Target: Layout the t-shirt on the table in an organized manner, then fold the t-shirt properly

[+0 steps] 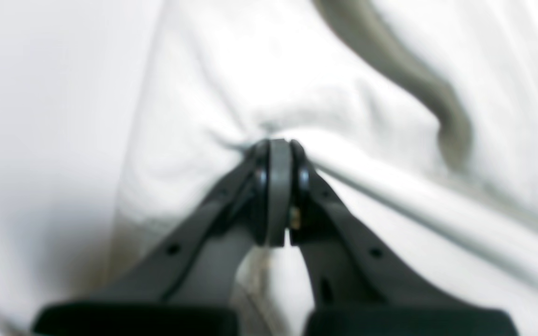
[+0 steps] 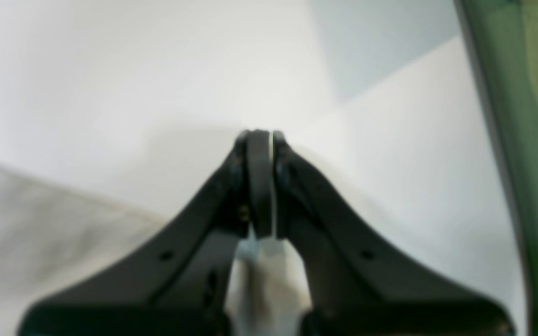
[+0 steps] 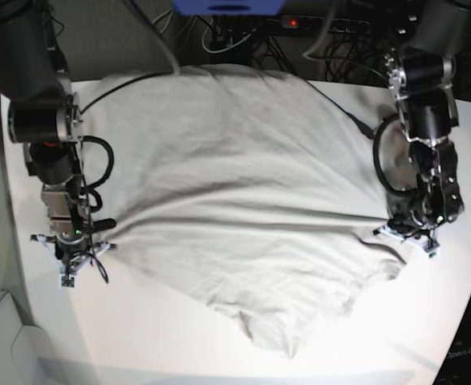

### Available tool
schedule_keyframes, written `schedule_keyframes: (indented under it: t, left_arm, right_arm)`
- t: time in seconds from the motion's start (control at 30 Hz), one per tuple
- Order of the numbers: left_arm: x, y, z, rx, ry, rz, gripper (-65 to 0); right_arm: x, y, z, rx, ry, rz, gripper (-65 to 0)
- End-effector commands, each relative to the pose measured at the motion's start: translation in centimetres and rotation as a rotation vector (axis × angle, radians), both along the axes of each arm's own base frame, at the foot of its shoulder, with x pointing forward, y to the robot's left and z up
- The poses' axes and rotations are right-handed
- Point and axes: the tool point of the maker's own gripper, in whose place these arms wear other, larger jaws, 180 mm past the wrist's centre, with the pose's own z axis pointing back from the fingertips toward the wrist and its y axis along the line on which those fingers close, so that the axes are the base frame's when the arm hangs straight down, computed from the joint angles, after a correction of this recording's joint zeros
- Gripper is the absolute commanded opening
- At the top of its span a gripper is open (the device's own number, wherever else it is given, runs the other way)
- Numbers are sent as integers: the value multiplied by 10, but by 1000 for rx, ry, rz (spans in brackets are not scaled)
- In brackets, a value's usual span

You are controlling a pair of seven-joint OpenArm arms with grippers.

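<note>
I see the t-shirt (image 3: 227,200) spread across the worktop (image 3: 428,321) between both arms. My left end effector (image 1: 278,149) is clenched on its bunched right-side edge. My right end effector (image 2: 259,137) pinches its left edge.

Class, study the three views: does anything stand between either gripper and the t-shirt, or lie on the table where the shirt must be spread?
Nothing visible does. The left gripper and the right gripper are both shut on the t-shirt, stretching it between them. The table around the cloth shows only bare white surface.
</note>
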Motion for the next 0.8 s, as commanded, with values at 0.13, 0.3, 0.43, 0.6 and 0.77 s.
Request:
schedule_keyframes:
  t: [0.13, 0.3, 0.43, 0.6, 0.77]
  left_arm:
    - [54, 24, 68, 114, -156, 15, -648]
    - [66, 23, 118, 137, -244, 1, -648]
    - [46, -11, 131, 117, -228, -64, -648]
    - [4, -97, 122, 20, -215, -178, -648]
    - [-33, -182, 90, -43, -140, -353, -648]
  right_arm:
    - [-5, -14, 23, -58, -75, 2, -650]
    - [-14, 2, 56, -86, -200, 66, -650]
    - [-27, -5, 77, -72, -231, 37, -650]
    - [-51, -22, 90, -33, -214, -44, -650]
    - [-66, -25, 99, -21, -201, -42, -650]
